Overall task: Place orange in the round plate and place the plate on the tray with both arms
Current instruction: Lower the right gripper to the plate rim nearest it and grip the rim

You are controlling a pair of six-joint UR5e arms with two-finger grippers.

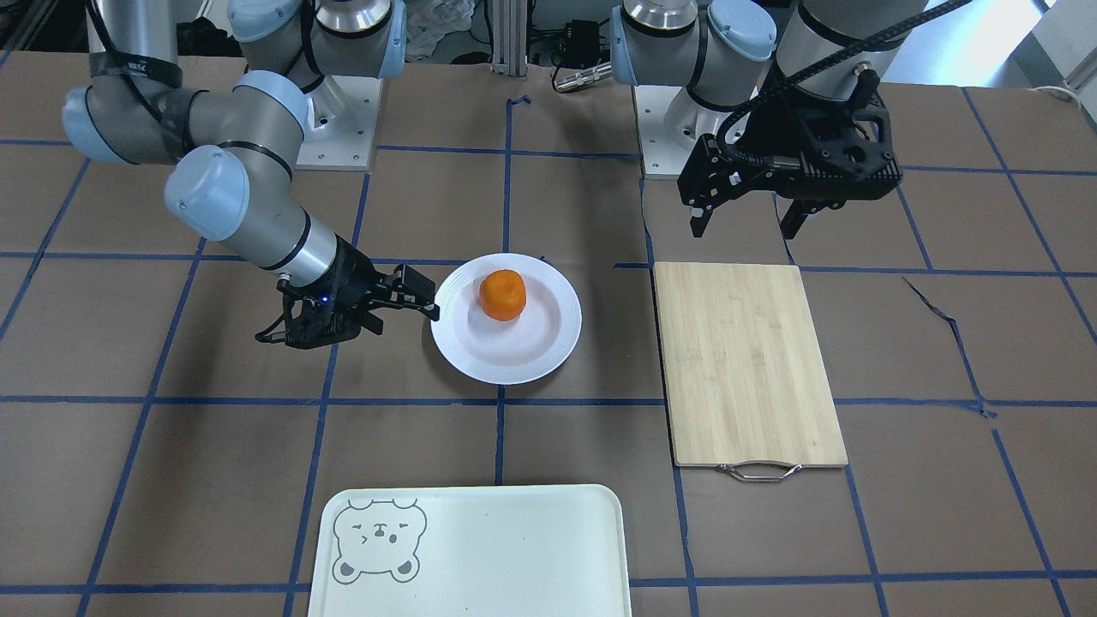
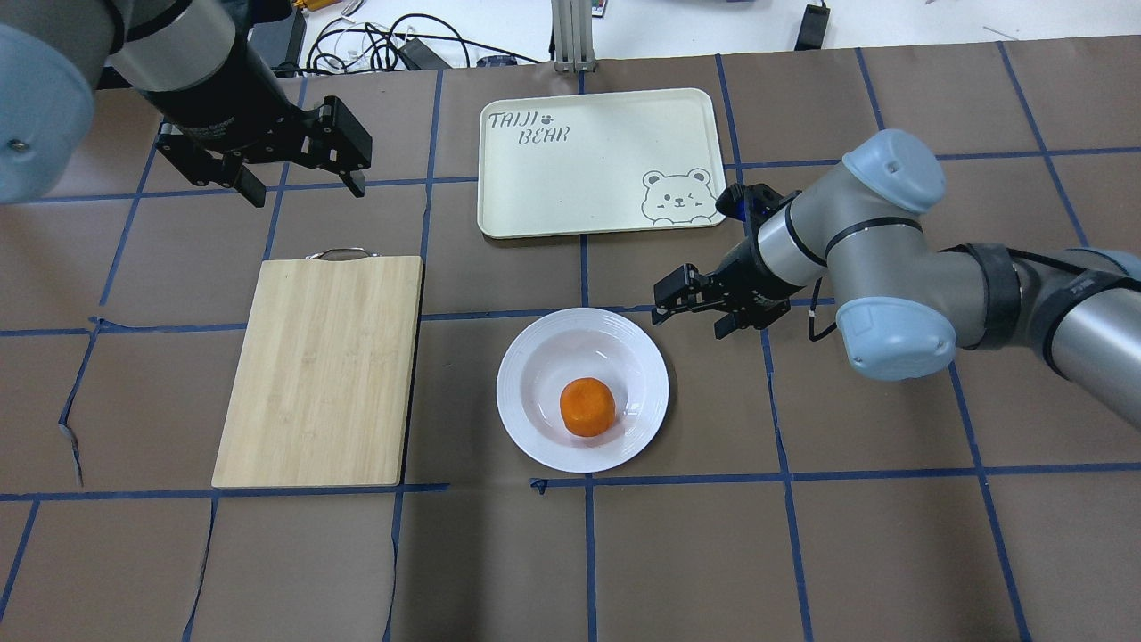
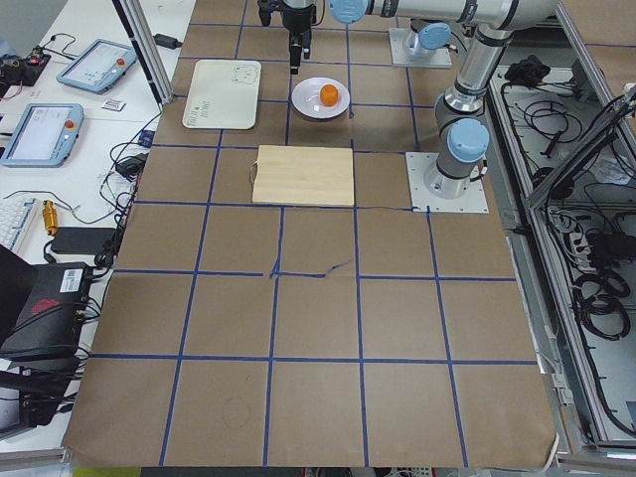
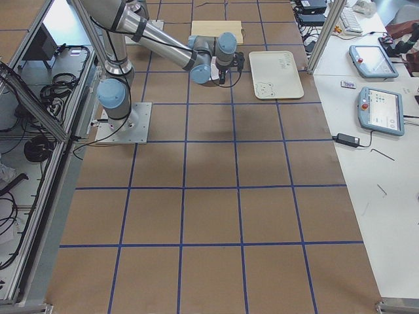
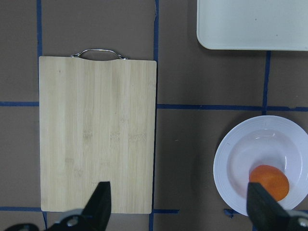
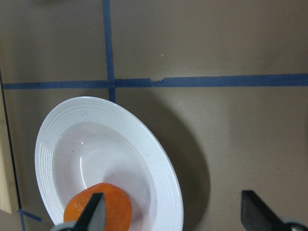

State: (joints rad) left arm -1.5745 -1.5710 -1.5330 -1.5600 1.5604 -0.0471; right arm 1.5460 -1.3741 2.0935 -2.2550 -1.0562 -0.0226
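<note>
The orange [image 2: 587, 407] lies in the sunken centre of the round plate [image 2: 642, 357], mid-table. My right gripper [image 2: 691, 319] is open, low beside the plate's rim on the side away from the cutting board; one fingertip [image 1: 431, 307] reaches the rim's edge. Its wrist view has the orange [image 6: 118, 207] and the plate's rim [image 6: 159, 163] between the spread fingers. The cream tray [image 2: 579, 160] with a bear face lies farther away. My left gripper [image 2: 306, 192] hangs open and empty above the table near the cutting board.
A bamboo cutting board [image 2: 321, 370] with a metal handle lies left of the plate in the overhead view. Brown paper with blue tape lines covers the table. Cables and tablets sit past the far edge.
</note>
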